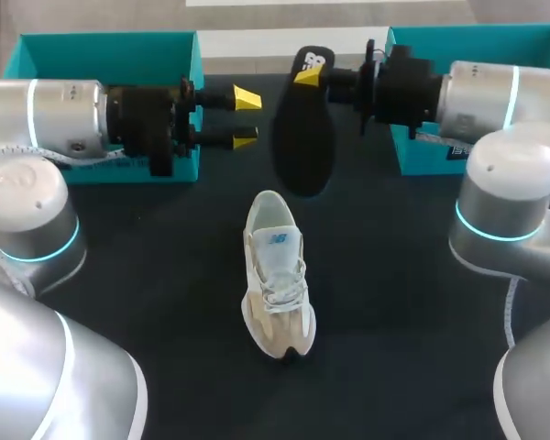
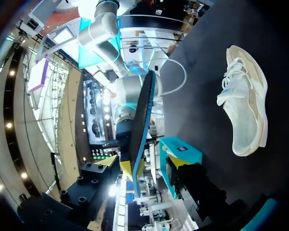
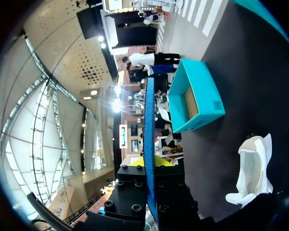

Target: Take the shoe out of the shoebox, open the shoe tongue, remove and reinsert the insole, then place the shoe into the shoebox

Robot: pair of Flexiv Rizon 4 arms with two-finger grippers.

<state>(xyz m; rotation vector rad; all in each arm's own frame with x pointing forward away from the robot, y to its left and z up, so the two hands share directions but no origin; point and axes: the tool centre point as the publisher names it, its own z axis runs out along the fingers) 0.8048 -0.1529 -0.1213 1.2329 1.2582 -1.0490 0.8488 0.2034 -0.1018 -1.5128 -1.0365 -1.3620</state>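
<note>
Shoe point(image 1: 277, 275) upright on table point(image 1: 165, 302), toe toward camera | just beyond it, insole point(image 1: 304, 137) held off the table by its heel, clamped in right gripper point(image 1: 307, 75), arm level | left gripper point(image 1: 246, 118) beyond shoe's left, level, spread wide, empty | boxes point(image 1: 110, 46) farthest, flanking | both wrist views show the insole edge-on, blue-rimmed.

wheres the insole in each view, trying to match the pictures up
head view: the insole is behind the shoe, one end in the right hand.
left wrist view: edge-on, beside the shoe, gripped at one end by the right hand.
right wrist view: edge-on, between the right hand's own fingers.
shared landmark: the pale shoe, lying on the dark table in all three.
</note>
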